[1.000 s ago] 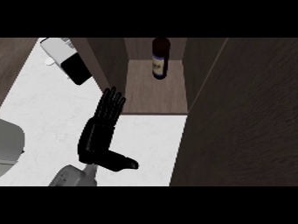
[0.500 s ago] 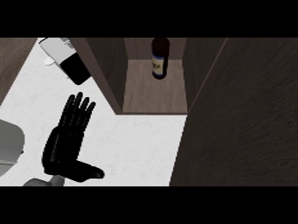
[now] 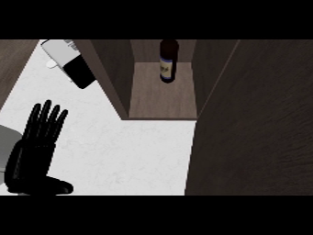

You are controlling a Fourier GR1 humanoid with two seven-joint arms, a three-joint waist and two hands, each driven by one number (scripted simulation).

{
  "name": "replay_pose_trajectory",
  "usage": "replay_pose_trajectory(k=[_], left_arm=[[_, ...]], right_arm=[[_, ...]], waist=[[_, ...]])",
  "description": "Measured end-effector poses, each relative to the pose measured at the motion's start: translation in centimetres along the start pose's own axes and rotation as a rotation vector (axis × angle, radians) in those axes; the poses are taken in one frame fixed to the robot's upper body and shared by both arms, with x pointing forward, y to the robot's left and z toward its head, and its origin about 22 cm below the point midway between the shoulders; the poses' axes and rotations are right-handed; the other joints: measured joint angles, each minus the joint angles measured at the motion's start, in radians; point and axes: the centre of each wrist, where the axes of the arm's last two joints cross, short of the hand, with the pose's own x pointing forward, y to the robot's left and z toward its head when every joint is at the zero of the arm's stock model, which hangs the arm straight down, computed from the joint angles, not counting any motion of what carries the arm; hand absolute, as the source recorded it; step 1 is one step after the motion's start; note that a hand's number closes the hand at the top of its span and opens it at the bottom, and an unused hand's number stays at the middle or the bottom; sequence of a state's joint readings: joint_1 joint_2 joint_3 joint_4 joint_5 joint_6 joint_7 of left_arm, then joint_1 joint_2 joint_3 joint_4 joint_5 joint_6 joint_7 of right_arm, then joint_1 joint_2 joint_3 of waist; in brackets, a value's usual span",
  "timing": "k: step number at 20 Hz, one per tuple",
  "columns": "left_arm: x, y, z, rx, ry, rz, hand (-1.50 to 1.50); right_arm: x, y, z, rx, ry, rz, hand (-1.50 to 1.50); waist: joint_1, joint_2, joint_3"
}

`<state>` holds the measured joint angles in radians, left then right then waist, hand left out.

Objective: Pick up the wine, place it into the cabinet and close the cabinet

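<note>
One hand shows in the head view: the left hand, low at the left over the white counter, its fingers straight and spread wide, pointing far and holding nothing. The wine stands upright on the shelf of the cabinet, at the far end, between the wooden side walls. The cabinet door stands open at the right.

Wine bottle: dark glass with a pale label bearing a dark band. Cabinet: brown wood grain, door darker brown. Counter: white, faintly mottled. Left hand: black.
</note>
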<state>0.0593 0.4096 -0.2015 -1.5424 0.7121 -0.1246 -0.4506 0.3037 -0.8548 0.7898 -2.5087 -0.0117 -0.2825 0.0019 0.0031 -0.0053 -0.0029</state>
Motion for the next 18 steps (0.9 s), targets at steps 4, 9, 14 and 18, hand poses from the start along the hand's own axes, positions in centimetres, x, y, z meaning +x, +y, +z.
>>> replay_pose_trajectory(k=[4, 9, 14, 18], left_arm=[[1.6, 2.2, 0.3, -0.001, -0.005, -0.013, -1.5], [3.0, 3.8, 0.4, -0.001, -0.012, -0.022, -1.5], [3.9, 4.9, 0.2, -0.011, -0.012, -0.029, -1.5], [4.8, 5.5, 0.0, -0.031, -0.013, -0.026, -1.5]], right_arm=[[0.1, 0.0, -0.3, 0.024, -0.001, 0.008, 1.5], [0.2, -0.2, -0.7, 0.051, 0.006, 0.025, 1.5], [0.4, -0.3, -1.3, 0.065, -0.011, 0.04, 1.5], [0.6, -0.7, -2.1, 0.058, -0.035, 0.059, 1.5]], waist=[[0.005, 0.001, -0.001], [0.008, 0.001, -0.002], [0.018, 0.004, -0.002], [0.035, 0.008, -0.004]])
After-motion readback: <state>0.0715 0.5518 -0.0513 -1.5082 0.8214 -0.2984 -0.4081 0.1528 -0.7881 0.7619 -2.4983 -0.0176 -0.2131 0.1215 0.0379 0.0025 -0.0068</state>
